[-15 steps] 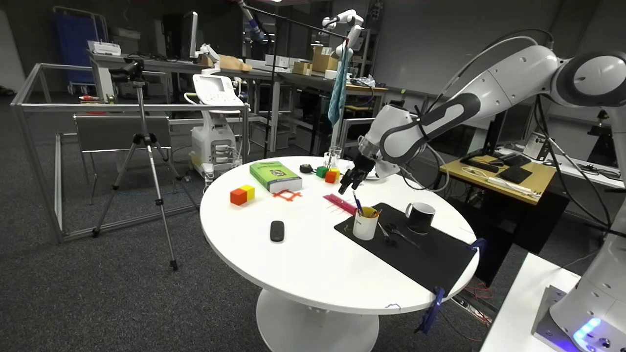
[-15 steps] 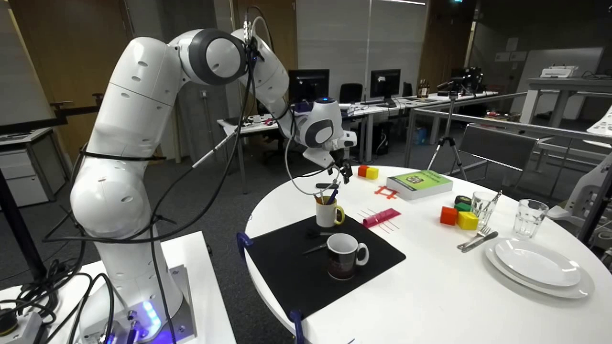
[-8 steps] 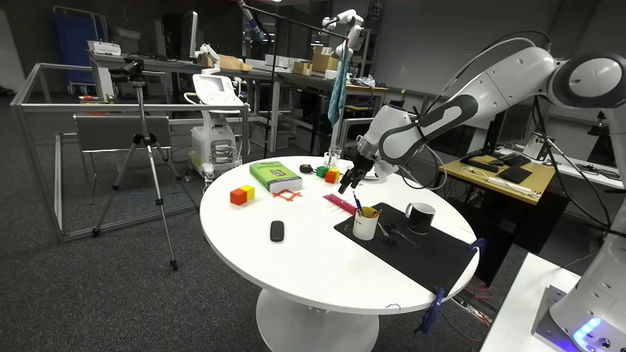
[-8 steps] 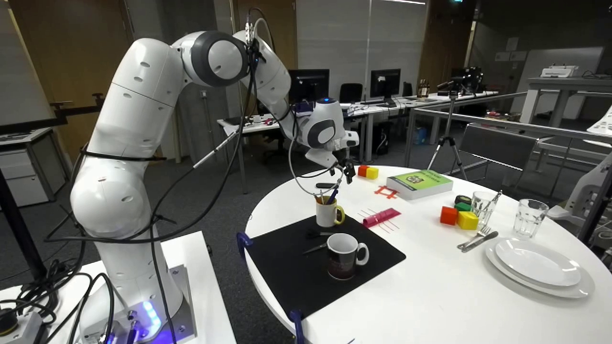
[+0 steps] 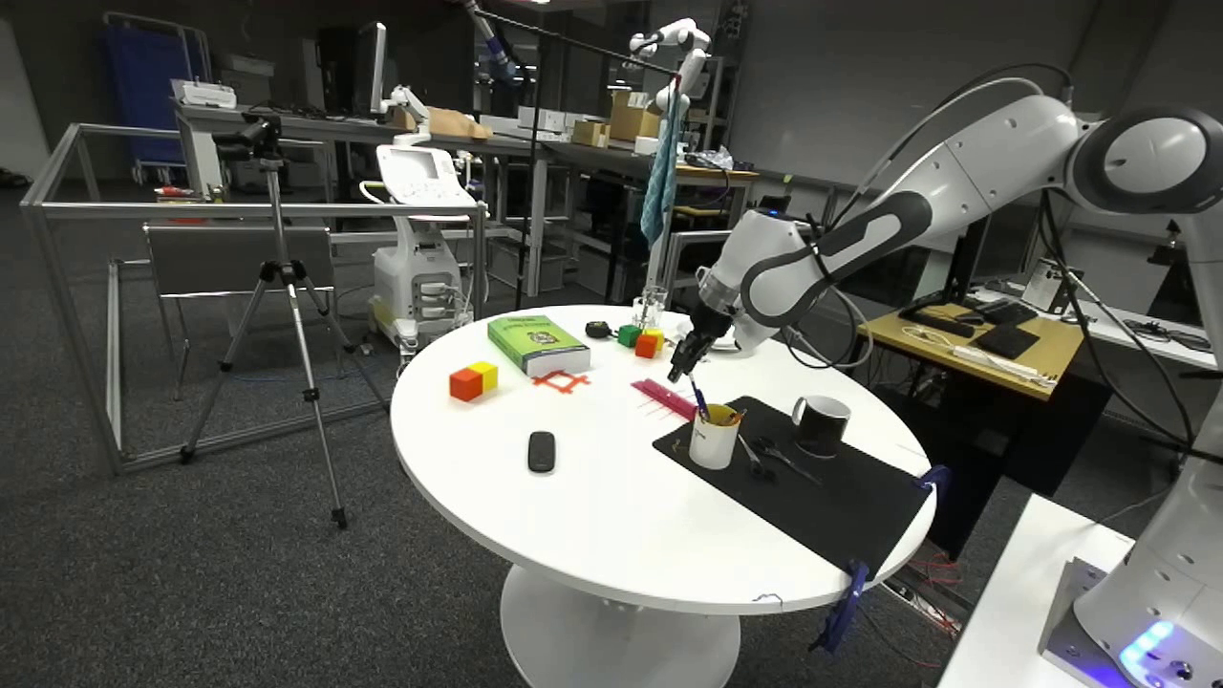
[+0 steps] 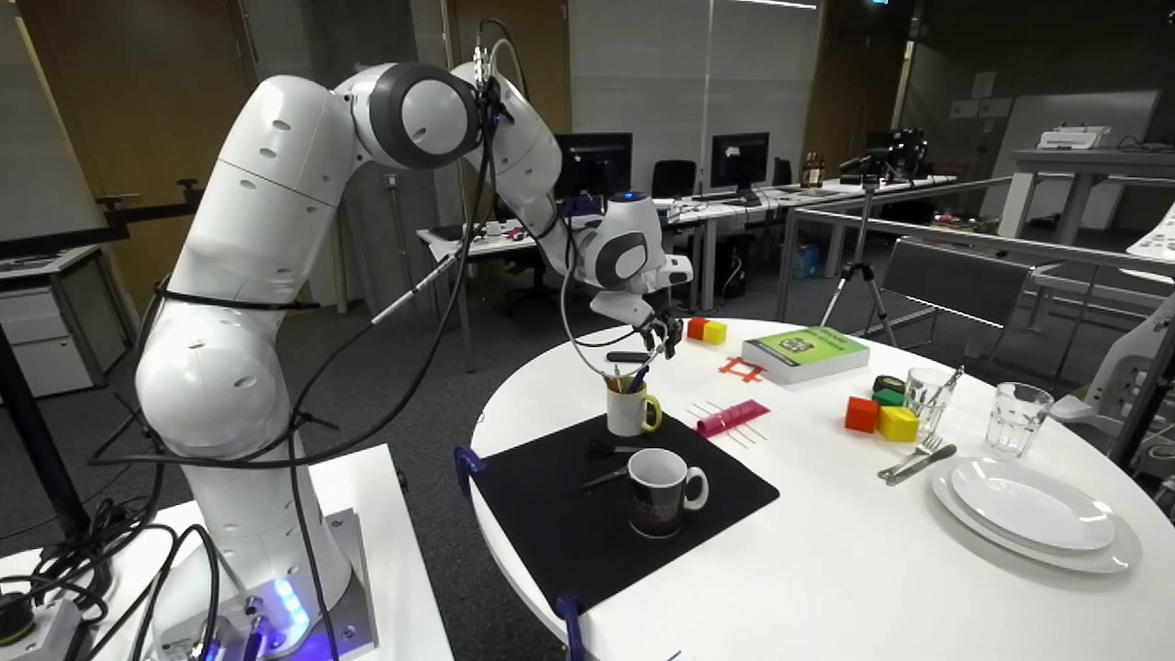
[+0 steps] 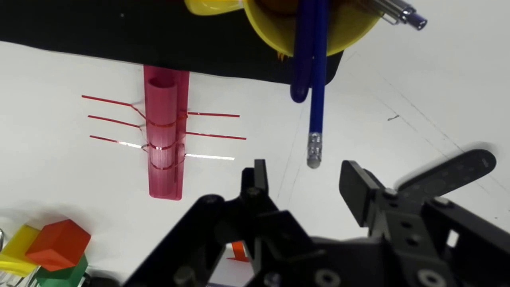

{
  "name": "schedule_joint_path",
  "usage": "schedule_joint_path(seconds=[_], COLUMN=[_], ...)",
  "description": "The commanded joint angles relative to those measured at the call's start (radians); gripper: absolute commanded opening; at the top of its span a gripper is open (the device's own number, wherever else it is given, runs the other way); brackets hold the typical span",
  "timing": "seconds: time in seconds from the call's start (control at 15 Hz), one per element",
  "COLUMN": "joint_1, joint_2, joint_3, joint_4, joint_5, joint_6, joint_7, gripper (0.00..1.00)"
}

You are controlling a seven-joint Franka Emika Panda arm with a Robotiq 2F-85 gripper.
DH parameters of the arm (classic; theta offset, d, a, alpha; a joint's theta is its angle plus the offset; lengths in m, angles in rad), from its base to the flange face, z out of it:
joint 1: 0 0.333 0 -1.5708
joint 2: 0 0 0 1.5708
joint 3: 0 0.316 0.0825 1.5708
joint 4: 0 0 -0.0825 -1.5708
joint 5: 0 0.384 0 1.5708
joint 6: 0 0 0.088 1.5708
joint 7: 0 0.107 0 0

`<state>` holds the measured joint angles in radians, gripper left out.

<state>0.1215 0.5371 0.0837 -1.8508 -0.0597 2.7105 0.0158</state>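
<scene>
My gripper [image 7: 305, 177] is open and empty; it also shows in both exterior views [image 5: 680, 371] [image 6: 667, 337], above the table. In the wrist view, a blue pencil [image 7: 317, 99] with a silver eraser end points toward the gap between the fingertips, not touching either. A dark blue pen [image 7: 301, 75] lies alongside it. Both stand in a white mug with a yellow inside [image 7: 275, 34], with a metallic pen [image 7: 400, 12]. The mug [image 5: 713, 441] [image 6: 626, 411] stands on the black mat's corner. A pink holder with red strips [image 7: 162, 139] lies beside the gripper.
A black remote [image 7: 450, 171], scissors [image 5: 783, 461] and a dark mug [image 6: 657, 500] are nearby. A green book [image 6: 805, 353], coloured cubes [image 6: 878, 420], glasses [image 6: 1017, 420], cutlery [image 6: 918, 459] and plates [image 6: 1033, 514] stand around the table. Blue clamps [image 5: 843, 607] hold the black mat [image 6: 560, 514].
The gripper has lowered slightly and shifted a little toward the pencil mug's pens. Its fingers look closer together or turned in the exterior views. The table objects have not moved.
</scene>
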Motion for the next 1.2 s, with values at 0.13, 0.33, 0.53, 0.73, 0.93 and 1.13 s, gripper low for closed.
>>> schedule_joint_path(seconds=[0.13,0.33,0.53,0.73,0.93,1.13], joint_1=[0.033,0.042,0.046,0.044,0.040,0.043], joint_2=[0.007,0.006,0.005,-0.002,-0.005,-0.013], joint_3=[-0.043,-0.054,-0.058,-0.055,-0.049,-0.052], joint_4=[0.028,0.026,0.023,0.007,0.000,-0.011], joint_5=[-0.051,-0.070,-0.082,-0.077,-0.070,-0.072], joint_6=[-0.028,-0.032,-0.024,0.007,0.020,0.017], joint_7=[0.004,0.006,0.012,0.019,0.016,0.020], gripper=[0.08,0.00,0.22,0.36,0.52,0.75])
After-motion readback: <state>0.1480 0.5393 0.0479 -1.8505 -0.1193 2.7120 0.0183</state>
